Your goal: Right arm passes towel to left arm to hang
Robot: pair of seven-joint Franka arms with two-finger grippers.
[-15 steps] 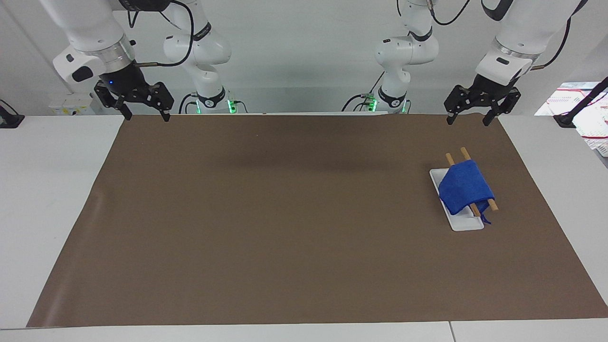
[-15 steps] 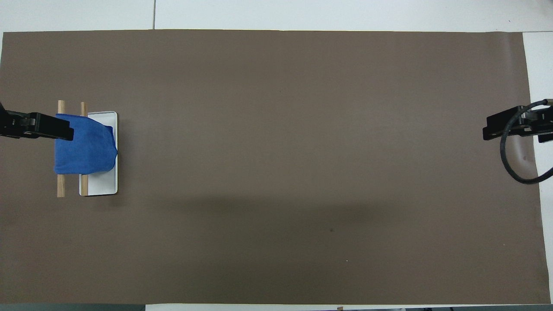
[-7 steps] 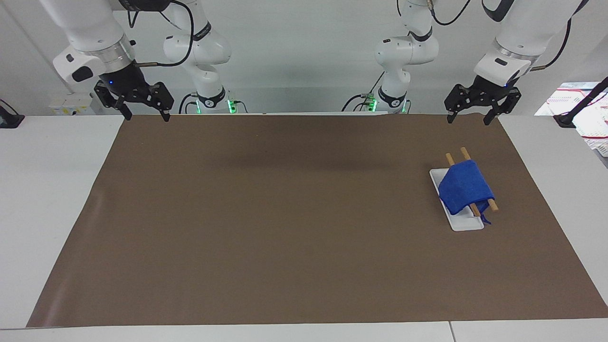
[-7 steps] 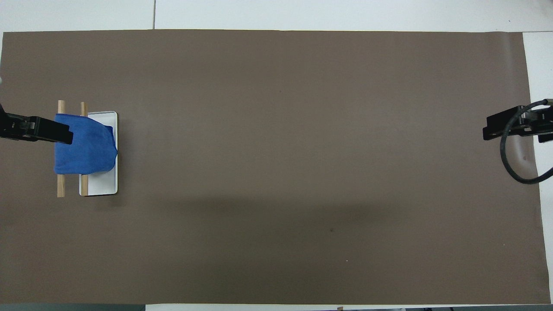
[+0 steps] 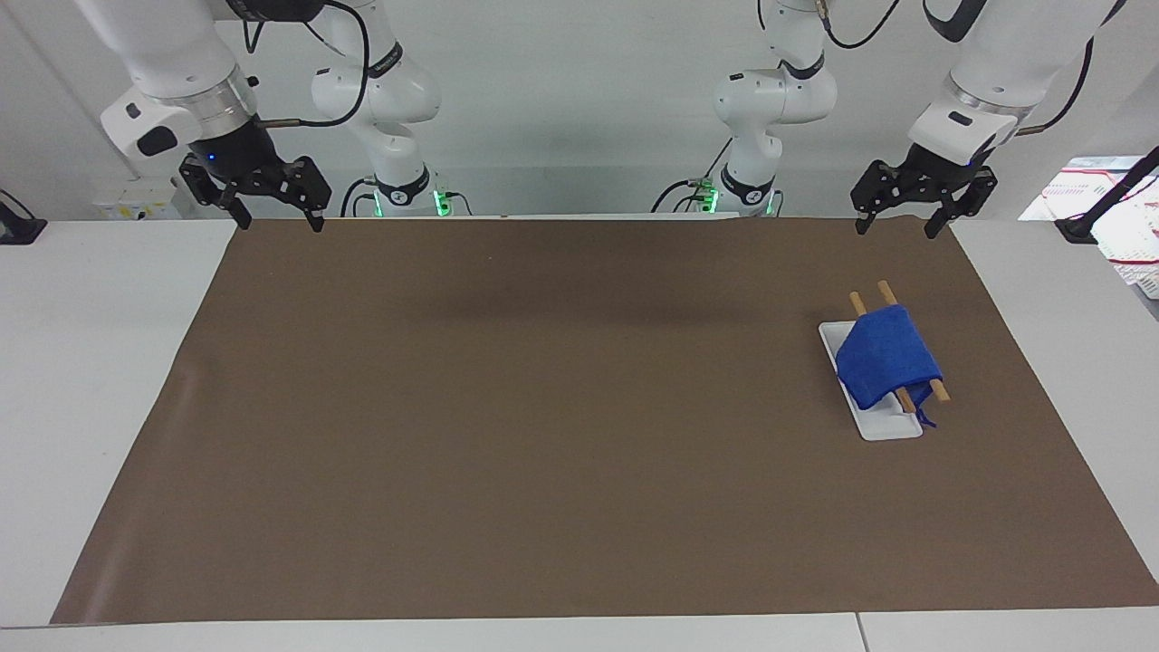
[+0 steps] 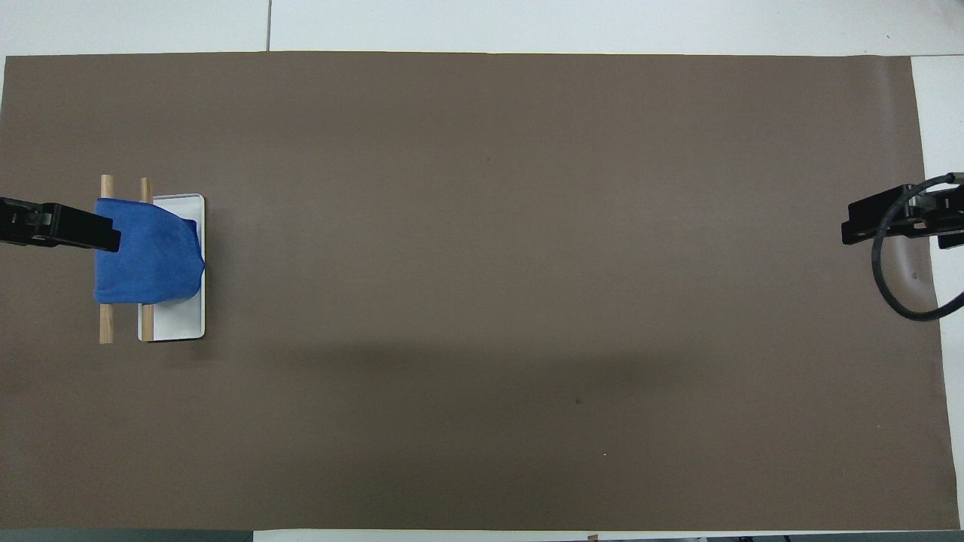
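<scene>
The blue towel (image 5: 887,362) (image 6: 147,256) lies draped over two wooden rods (image 5: 885,292) (image 6: 106,324) of a small rack with a white base (image 5: 889,426) (image 6: 177,324), at the left arm's end of the mat. My left gripper (image 5: 895,232) hangs open high in the air, apart from the towel and holding nothing. In the overhead view its black tip (image 6: 90,233) overlaps the towel's edge only because it is raised. My right gripper (image 5: 279,225), with a small blue light, hangs open and empty over the mat's edge at the right arm's end.
A brown mat (image 5: 543,407) covers most of the white table (image 5: 81,380). Papers and a white basket (image 5: 1118,226) sit off the mat at the left arm's end. A black cable (image 6: 892,293) loops below the right gripper in the overhead view.
The left gripper has drawn back slightly from over the towel toward its own end of the table. The right arm and the towel have not moved.
</scene>
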